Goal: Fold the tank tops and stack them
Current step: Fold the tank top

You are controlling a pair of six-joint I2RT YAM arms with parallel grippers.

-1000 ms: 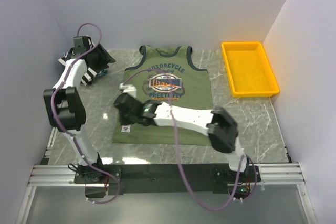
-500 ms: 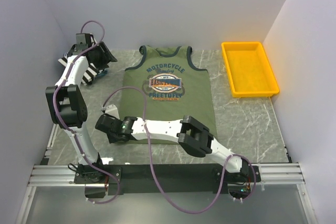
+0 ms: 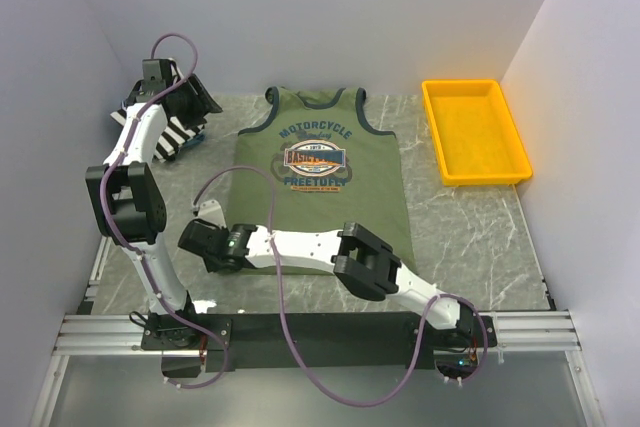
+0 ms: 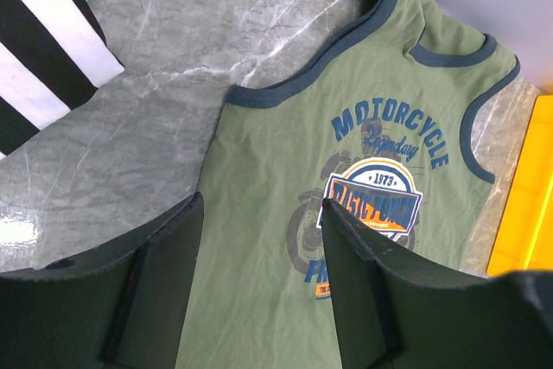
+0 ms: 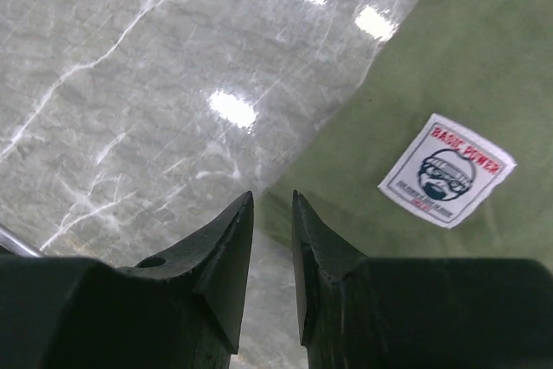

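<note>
So the green tank top is lying flat and face up in the middle of the marble tabletop, with the neck toward 12 o'clock and the hem toward 6. The "Motorcycle" print is easy to read from above. The black-and-white striped tank top is bunched up at about 10 o'clock, well apart from the green one. A yellow tray sits over at 2 o'clock.

The left arm reaches to the far corner at 10 o'clock, above the striped one. Its end effector has the jaws spread wide with nothing between them. From the wrist view you see bare marble and the green shirt's shoulder below.

The right arm stretches across the near edge to the green shirt's hem corner at roughly 8 o'clock. Its end effector points down right at the hem's edge. The jaws are only a narrow slit apart, and I can't see any cloth pinched in them. A small white sewn-on label sits on the cloth just beside, at about 3 o'clock from the tips.
</note>
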